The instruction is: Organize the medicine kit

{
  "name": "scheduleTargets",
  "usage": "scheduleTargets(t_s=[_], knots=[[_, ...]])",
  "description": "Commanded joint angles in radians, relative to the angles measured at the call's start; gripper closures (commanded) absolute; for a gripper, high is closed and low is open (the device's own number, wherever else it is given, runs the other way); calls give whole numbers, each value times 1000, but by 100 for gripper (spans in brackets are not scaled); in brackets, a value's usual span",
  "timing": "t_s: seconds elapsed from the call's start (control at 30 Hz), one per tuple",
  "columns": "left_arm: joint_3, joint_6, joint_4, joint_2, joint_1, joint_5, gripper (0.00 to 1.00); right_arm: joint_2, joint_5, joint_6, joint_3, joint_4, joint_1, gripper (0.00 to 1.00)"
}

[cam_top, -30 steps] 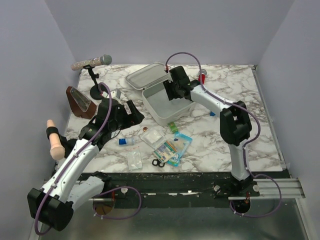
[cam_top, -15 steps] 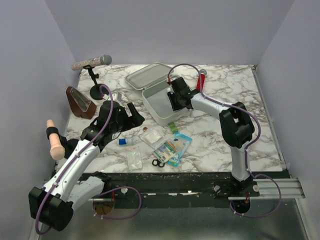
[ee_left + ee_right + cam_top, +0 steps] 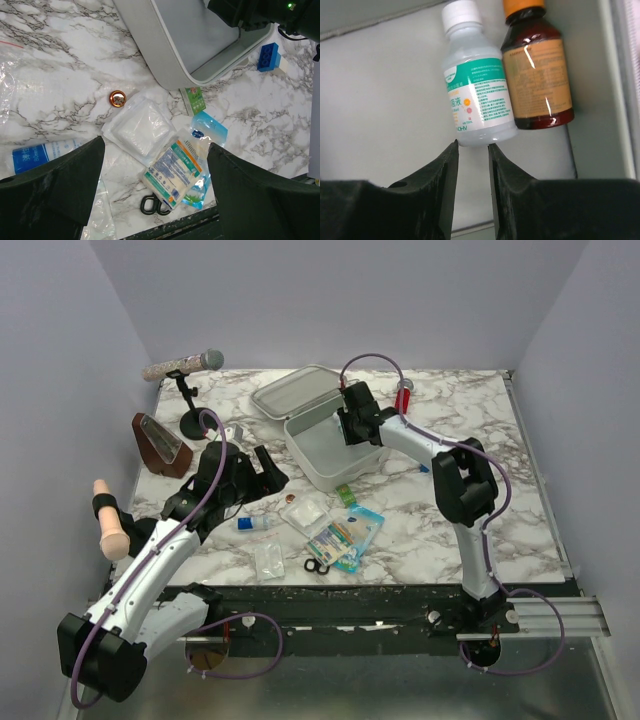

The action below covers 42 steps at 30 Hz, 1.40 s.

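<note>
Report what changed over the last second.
The right gripper stayed inside the medicine kit while its elbow swung left and its jaws closed partway, gripping nothing; the clear bottle lies just beyond them. The left gripper, wide open, and the loose packets did not move.

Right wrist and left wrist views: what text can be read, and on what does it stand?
"液" and "OHV": green-and-white label of the clear bottle; its fine print is too small to read.
Brown bottle: the orange label's print is too blurred to read.
Blue tube: white characters, too blurred to read.
Striped packet and green box: print too small to read.
</note>
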State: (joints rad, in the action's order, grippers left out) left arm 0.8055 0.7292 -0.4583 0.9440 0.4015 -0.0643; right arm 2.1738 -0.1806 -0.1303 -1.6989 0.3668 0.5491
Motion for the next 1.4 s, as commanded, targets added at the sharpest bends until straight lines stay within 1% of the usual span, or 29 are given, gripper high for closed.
scheduleTargets(t_s=[0.0,0.2,0.3,0.37,0.5,0.6,0.67,0.73,0.77,0.87,0.97,1.03,1.2,1.37], knots=[[1,-11,-23,7,3,27,6,41,-65,4,-57,6,-11,62],[0,-14,-28,12,3,32,7,18,-46,6,-39,8,-14,59],[-6,-10,-28,13,3,27,6,-26,-27,-3,5,6,-12,55],[-12,-8,-25,9,3,23,6,-83,6,-5,65,-21,-8,52],[-19,-4,-14,-11,3,27,6,-264,30,24,227,-170,47,34],[-20,1,-13,-28,3,40,6,-370,18,32,291,-212,112,26],[-23,4,-28,-31,2,57,7,-423,7,32,320,-215,147,24],[-29,13,-58,-27,2,121,6,-474,16,14,355,-212,178,24],[-37,28,-80,-22,2,176,7,-512,15,2,379,-213,189,24],[-43,85,-169,42,3,315,7,-598,23,-29,464,-221,225,24],[-55,122,-224,108,3,394,5,-669,35,-52,533,-213,259,24],[-72,145,-235,139,3,411,1,-713,49,-61,585,-209,275,24],[-123,190,-211,171,5,411,1,-802,61,-91,706,-226,288,24],[-146,193,-175,251,11,423,1,-861,81,-100,794,-241,288,24]])
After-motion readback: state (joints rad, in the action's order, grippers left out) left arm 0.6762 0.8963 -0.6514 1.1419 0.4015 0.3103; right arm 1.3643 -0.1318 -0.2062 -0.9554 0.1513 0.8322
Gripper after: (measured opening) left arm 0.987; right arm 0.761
